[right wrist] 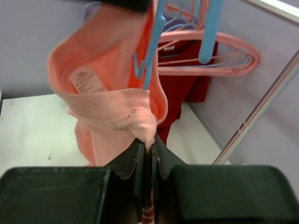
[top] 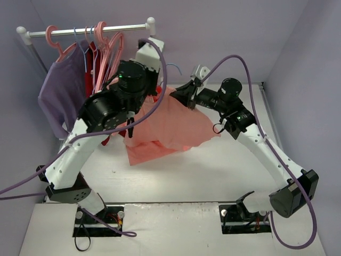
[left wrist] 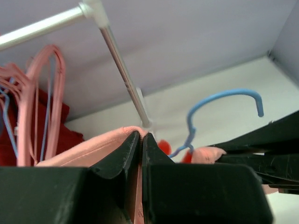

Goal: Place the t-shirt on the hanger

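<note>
The salmon t-shirt [top: 170,128] hangs lifted between my two grippers, its lower part resting on the table. My left gripper [left wrist: 141,135] is shut on the collar's edge [left wrist: 84,147]. My right gripper [right wrist: 148,142] is shut on the ribbed collar [right wrist: 112,105] at the other side. The thin light-blue wire hanger [right wrist: 152,51] has its neck passing down into the collar opening. Its hook [left wrist: 219,95] stands free above the cloth and also shows in the top view [top: 173,66]. The hanger's triangle is hidden inside the shirt.
A white clothes rail [top: 90,29] stands at the back left with pink plastic hangers [top: 106,42], a lavender shirt [top: 61,90] and a dark red garment [right wrist: 180,88]. The rail's upright pole [left wrist: 124,70] is just behind my left gripper. Walls close in at the back and right.
</note>
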You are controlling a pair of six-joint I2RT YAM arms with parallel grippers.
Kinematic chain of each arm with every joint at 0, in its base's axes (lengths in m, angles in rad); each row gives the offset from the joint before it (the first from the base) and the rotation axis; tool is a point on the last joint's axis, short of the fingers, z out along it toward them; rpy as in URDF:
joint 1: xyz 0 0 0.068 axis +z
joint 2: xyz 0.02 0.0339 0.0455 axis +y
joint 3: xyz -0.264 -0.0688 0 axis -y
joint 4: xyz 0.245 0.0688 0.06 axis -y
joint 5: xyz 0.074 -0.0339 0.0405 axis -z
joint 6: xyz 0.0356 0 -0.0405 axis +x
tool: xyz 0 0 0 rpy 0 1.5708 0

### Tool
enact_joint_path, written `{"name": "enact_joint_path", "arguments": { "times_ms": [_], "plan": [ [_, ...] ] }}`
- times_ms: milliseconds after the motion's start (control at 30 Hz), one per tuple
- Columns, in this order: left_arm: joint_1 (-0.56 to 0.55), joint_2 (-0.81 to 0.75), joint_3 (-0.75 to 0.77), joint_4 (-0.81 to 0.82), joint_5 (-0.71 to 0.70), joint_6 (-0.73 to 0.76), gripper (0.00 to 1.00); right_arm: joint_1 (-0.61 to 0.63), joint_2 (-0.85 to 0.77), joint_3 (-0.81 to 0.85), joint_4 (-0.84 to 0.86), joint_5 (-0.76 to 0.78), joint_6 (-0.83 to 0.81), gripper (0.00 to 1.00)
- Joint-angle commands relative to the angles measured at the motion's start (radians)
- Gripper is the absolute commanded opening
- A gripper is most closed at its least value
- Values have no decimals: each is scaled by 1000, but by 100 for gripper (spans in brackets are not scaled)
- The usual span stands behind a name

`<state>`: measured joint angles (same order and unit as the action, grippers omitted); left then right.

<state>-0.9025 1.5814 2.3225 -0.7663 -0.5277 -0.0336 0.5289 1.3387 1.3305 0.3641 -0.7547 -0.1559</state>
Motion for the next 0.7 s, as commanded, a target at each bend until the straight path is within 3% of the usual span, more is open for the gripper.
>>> {"name": "enact_joint_path", "arguments": {
  "times_ms": [0, 333, 467, 500, 567, 667],
  "plan": [
    [-6, -70, -87, 64, 31, -51, 0, -14, -103, -12, 211, 15, 27, 0],
    [12, -94, -173, 68, 36, 31, 0, -43, -92, 4, 211, -12, 39, 0],
    [48, -95, -155, 70, 115, 106, 0, -50, -85, -2, 213, -20, 42, 0],
    [56, -97, -153, 70, 132, 113, 2, -52, -85, -2, 213, -20, 44, 0],
    [86, -105, -155, 71, 184, 129, 19, -58, -88, -10, 213, -25, 45, 0],
    [135, -115, -160, 70, 286, 129, 27, -66, -90, -22, 214, -29, 48, 0]
  ]
}}
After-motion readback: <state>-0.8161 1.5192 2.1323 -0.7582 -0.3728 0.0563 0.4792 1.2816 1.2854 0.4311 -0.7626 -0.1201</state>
